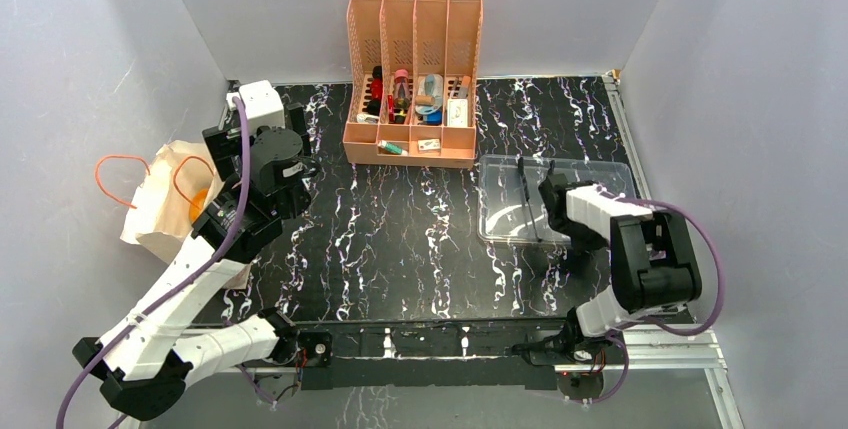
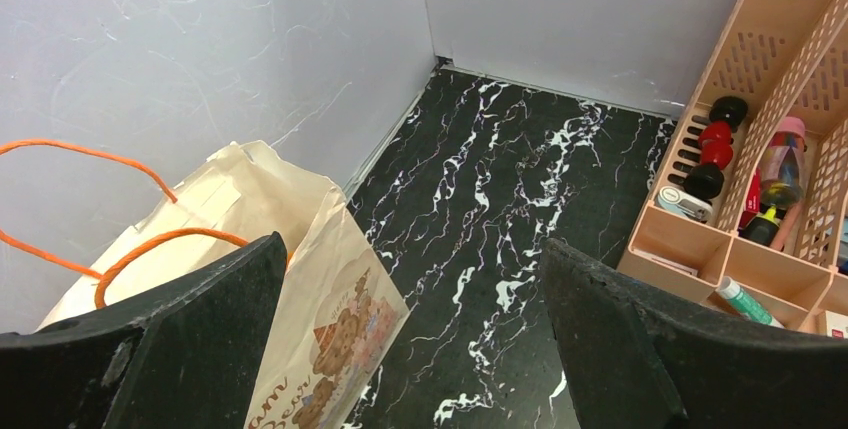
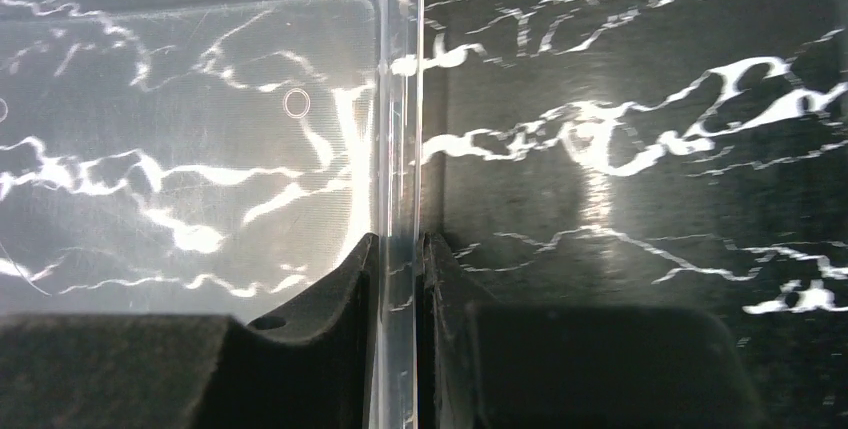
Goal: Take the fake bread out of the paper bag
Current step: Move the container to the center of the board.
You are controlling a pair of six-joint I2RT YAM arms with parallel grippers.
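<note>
One arm is nearer: the left gripper [image 2: 412, 249] hangs wide open with the paper bag [image 2: 340, 289] just to its left, while the right gripper [image 3: 400, 249] pinches the tray [image 3: 400, 69].

The bare marbled table [image 1: 420, 249] at frame centre in the top view gives open passage; the peach organiser [image 1: 412, 79] blocks upper centre; the clear tray [image 1: 500, 204] fills centre right; the paper bag [image 1: 155, 199] sits against the left wall, with the left arm [image 1: 215, 249] overhanging its right side.
</note>
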